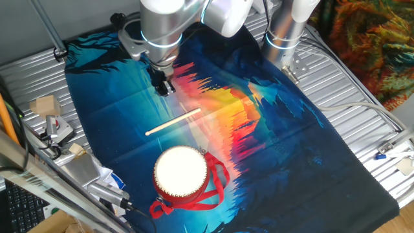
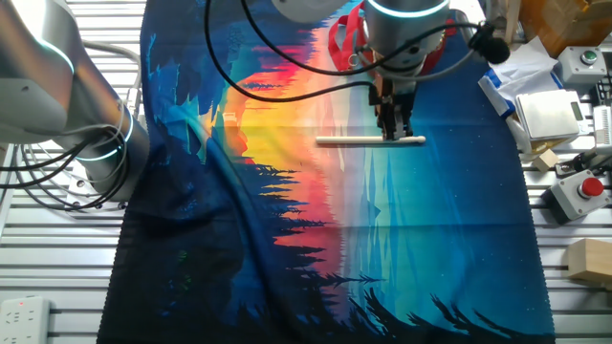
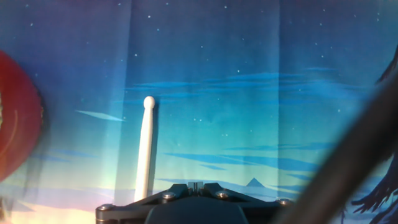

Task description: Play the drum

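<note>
The drum (image 1: 181,175) has a white round head, red sides and red ribbon straps, and stands on the printed cloth near the front. In the other fixed view only red bits of the drum (image 2: 338,38) show behind the arm. In the hand view a blurred red side of the drum (image 3: 15,124) is at the left edge. A thin pale wooden stick (image 1: 173,122) lies flat on the cloth beyond the drum. My gripper (image 1: 165,88) hangs over the cloth behind the stick, fingers together and empty. In the hand view the stick (image 3: 146,149) lies left of the gripper (image 3: 196,185).
The base of my arm (image 1: 284,26) stands at the back. Wooden blocks (image 1: 44,105) and tools lie off the cloth at the left. A red-button box (image 2: 583,186) and a wooden block (image 2: 585,260) sit beside the cloth. A dark cable (image 3: 348,162) crosses the hand view.
</note>
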Available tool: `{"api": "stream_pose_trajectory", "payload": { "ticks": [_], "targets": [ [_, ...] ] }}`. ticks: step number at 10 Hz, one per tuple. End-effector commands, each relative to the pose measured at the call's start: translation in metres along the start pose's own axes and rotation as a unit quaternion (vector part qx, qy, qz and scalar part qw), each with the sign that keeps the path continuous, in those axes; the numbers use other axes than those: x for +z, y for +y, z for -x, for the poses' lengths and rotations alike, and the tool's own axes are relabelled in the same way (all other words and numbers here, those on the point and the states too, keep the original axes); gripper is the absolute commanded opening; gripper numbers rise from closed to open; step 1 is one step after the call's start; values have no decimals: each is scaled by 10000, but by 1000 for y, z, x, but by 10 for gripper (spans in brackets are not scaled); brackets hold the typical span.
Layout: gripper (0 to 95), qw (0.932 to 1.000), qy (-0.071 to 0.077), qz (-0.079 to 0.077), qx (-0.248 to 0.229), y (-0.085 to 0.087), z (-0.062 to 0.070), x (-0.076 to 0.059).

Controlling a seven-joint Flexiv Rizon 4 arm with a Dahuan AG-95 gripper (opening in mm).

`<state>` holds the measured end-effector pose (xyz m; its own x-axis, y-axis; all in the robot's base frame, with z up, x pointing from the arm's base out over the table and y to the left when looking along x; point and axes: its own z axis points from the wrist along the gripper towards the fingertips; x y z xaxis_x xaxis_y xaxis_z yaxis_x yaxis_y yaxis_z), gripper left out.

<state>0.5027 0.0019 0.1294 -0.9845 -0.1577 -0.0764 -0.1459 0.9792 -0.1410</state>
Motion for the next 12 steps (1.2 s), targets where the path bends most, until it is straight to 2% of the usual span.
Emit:
{"api": "stream_pose_trajectory", "payload": {
  "ticks": [1,2,4,5,8,9,10,11,12],
  "targets": [
    [0,9995,-22,-135,-284,0,1,1],
    [0,9987,-45,-104,-491,0,1,1],
    [0,9987,-98,69,-496,0,1,1],
    [0,9985,-97,60,-536,0,1,1],
    [0,9989,-91,75,-458,1,1,1],
    [0,9996,-88,182,-206,4,1,3],
    [0,9993,-106,354,64,9,1,6],
    [0,9978,-118,466,447,25,3,13],
    [0,9971,-99,460,597,42,6,19]
  ]
}}
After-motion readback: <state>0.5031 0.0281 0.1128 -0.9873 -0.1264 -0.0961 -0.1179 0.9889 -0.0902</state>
